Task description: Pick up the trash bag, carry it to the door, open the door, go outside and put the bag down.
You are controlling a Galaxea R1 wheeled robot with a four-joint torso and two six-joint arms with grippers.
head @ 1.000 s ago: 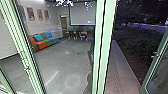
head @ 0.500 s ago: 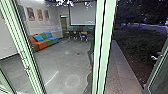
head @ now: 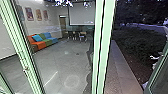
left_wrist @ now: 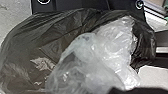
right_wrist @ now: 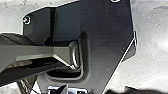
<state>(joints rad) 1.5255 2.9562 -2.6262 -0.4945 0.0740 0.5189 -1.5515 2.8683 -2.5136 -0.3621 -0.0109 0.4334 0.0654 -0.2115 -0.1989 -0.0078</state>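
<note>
The trash bag [left_wrist: 27,55], dark and see-through, bulges large in the left wrist view, with crumpled clear plastic [left_wrist: 110,47] over its side. How my left gripper stands on the bag, I cannot tell. At the right edge of the head view is a green-framed glass door [head: 160,72], standing open at an angle over the outdoor side. Small pale shapes [head: 154,57] show beside its edge; I cannot tell what they are. The right wrist view has the robot's own plate and jointed bar over a pale floor; my right gripper's state cannot be made out.
A thick green post [head: 103,47] divides the room from outdoors; another green frame [head: 23,52] stands at left. Through the glass are a colourful sofa [head: 41,42] and chairs [head: 82,36]. Outside, a paved strip [head: 125,70] runs beside dark shrubs [head: 140,45].
The glass door at the right has swung farther toward the picture's right edge, and more of the pale shapes beside it shows. The head camera has shifted slightly.
</note>
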